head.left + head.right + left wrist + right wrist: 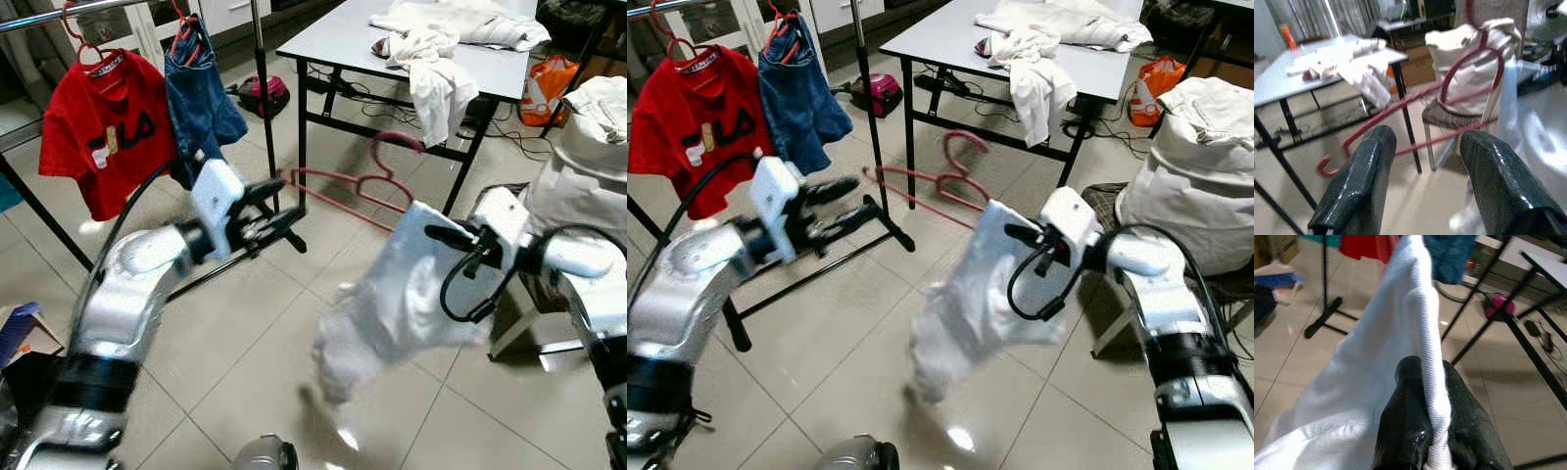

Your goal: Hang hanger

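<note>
**White garment pinched, red hanger in the air between two arms**

Nearest the head camera, the silver left arm (127, 284) bends up from the shoulder and reaches forward over the pale tiled floor (245, 352), its wrist turned so the left gripper (274, 217) points toward the red wire hanger (358, 181). Its two black fingers (1359, 181) stand wide apart and hold nothing; in the left wrist view the hanger's bars cross the gap beyond the tips, and whether they touch cannot be told.

Opposite, the silver right arm (1156, 294) bends at the elbow and reaches inward. The right gripper (1425, 431) is pressed tight on a ribbed edge of the white cloth garment (402, 294), which hangs down in a blurred fold toward the floor. The hanger rises out of the garment's upper end, its hook (397, 147) lifted in the air between the two arms.

Behind the left arm stands a black clothes rack (263, 98), its upright pole near the left gripper. A red T-shirt with dark lettering (103, 127) and a blue denim garment (201, 98) hang from its silver rail (59, 14). A grey table on black legs (490, 69) carries crumpled white clothes (431, 59) that spill over its near edge. To its left lies a pink-and-black object (263, 93), and under it dark cables. An orange bag (547, 88) stands by the far leg, and a large white bundle (1200, 166) sits on a chair beside the right arm.
</note>
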Tool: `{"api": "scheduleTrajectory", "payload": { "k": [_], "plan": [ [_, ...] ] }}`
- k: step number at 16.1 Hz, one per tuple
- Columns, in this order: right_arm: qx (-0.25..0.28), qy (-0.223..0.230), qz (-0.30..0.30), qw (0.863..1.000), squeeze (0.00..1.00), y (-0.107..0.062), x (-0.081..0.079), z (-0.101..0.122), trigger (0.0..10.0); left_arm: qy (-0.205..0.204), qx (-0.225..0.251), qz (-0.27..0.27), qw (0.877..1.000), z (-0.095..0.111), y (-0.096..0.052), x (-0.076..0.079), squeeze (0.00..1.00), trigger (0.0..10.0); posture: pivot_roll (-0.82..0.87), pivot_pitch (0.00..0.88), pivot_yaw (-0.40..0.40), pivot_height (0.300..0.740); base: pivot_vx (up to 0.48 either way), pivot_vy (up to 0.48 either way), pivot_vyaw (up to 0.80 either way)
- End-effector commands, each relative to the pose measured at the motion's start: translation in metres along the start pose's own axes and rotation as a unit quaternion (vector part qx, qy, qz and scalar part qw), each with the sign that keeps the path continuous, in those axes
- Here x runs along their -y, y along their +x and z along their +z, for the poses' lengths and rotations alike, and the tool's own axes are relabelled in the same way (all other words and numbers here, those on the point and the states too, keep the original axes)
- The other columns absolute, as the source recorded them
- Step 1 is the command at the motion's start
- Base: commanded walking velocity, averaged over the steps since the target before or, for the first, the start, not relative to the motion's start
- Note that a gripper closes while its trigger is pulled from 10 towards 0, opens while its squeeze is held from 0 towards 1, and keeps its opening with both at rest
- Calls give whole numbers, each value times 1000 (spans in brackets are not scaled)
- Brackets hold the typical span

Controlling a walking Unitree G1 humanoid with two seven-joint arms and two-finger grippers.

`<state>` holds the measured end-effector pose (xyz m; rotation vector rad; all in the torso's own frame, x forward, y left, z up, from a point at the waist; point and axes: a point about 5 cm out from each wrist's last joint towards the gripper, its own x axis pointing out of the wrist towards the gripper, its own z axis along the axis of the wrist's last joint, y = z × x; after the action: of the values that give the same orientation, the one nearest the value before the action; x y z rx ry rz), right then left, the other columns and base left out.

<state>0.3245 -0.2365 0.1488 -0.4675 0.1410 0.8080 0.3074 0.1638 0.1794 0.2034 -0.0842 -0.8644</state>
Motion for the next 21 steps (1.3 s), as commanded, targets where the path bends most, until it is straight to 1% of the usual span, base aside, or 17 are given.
{"api": "scheduleTrajectory", "payload": {
  "k": [1, 2, 3, 4, 7, 8, 9, 10, 11, 12, 14, 15, 16, 17, 18, 20, 21],
  "plan": [
    [23, 1, -23, 999, 0, -5, 7, 8, 0, -13, 1, 11, 1000, 0, -8, -7, 0, 10000, -75, 0, 48, 740, 0, 0, 0],
    [22, 2, -24, 999, 0, -6, 7, 8, 0, -17, -3, 14, 1000, -2, -12, -9, 0, 10000, -75, 0, 48, 740, 0, 0, 0],
    [25, -2, -27, 999, 0, -11, 8, 11, 0, -35, -28, -18, 999, -14, -22, 0, 0, 10000, -73, 0, 48, 740, 0, 0, 0],
    [28, -5, -27, 999, 0, -12, 9, 13, 0, -38, -36, -34, 998, -18, -24, 5, 0, 10000, -73, 0, 48, 740, 0, 0, 0],
    [36, -16, -12, 999, 0, -12, 9, 23, 0, -55, -44, -76, 995, -28, -20, 29, 0, 10000, -77, 0, 52, 740, 0, 0, 0],
    [36, -34, -1, 999, 0, -11, 9, 30, 0, -79, -35, -69, 994, -37, -6, 46, 0, 10000, -86, 0, 52, 740, 0, 0, 0],
    [35, -41, 4, 999, 0, -11, 9, 33, 0, -83, -30, -52, 995, -41, 2, 54, 0, 10000, -87, 0, 50, 740, 0, 0, 0],
    [41, -33, -7, 999, 0, -10, 11, 35, 0, -92, -20, 11, 995, -45, 13, 53, 0, 10000, -89, 0, 48, 740, 0, 0, 0],
    [47, 27, -72, 996, 0, -4, 15, 28, 0, -98, -3, 127, 987, -47, 31, 53, 0, 10000, -86, 0, 33, 740, 0, 0, 0],
    [55, 55, -110, 991, 0, -1, 16, 25, 0, -101, 0, 168, 981, -47, 36, 52, 0, 10000, -86, 0, 33, 740, 0, 0, 0],
    [102, 185, -232, 949, 0, 12, 5, 15, 0, -89, -2, 276, 957, -47, 37, 45, 0, 10000, -91, 0, 36, 740, 0, 0, 0],
    [107, 207, -260, 937, 0, 17, -4, 10, 0, -86, -3, 297, 951, -48, 35, 43, 0, 10000, -93, 0, 36, 740, 0, 0, 0],
    [107, 243, -325, 907, 0, 22, -19, -2, 0, -78, -12, 337, 938, -51, 30, 38, 0, 10000, -96, 0, 43, 740, 0, 0, 0],
    [104, 248, -341, 901, 0, 24, -24, -5, 0, -75, -13, 349, 934, -52, 29, 36, 0, 10000, -96, 0, 43, 740, 0, 0, 0],
    [96, 229, -366, 897, 0, 24, -33, -10, 0, -68, -22, 365, 928, -56, 27, 34, 0, 10000, -100, 0, 48, 740, 0, 0, 0],
    [79, 228, -388, 890, 0, 28, -57, -21, 0, -53, -34, 381, 923, -61, 27, 35, 0, 10000, -103, 0, 58, 740, 0, 0, 0],
    [61, 238, -404, 881, 0, 28, -63, -27, 0, -44, -39, 373, 926, -61, 30, 35, 0, 10000, -101, 0, 61, 740, 0, 0, 0]
  ]
}}
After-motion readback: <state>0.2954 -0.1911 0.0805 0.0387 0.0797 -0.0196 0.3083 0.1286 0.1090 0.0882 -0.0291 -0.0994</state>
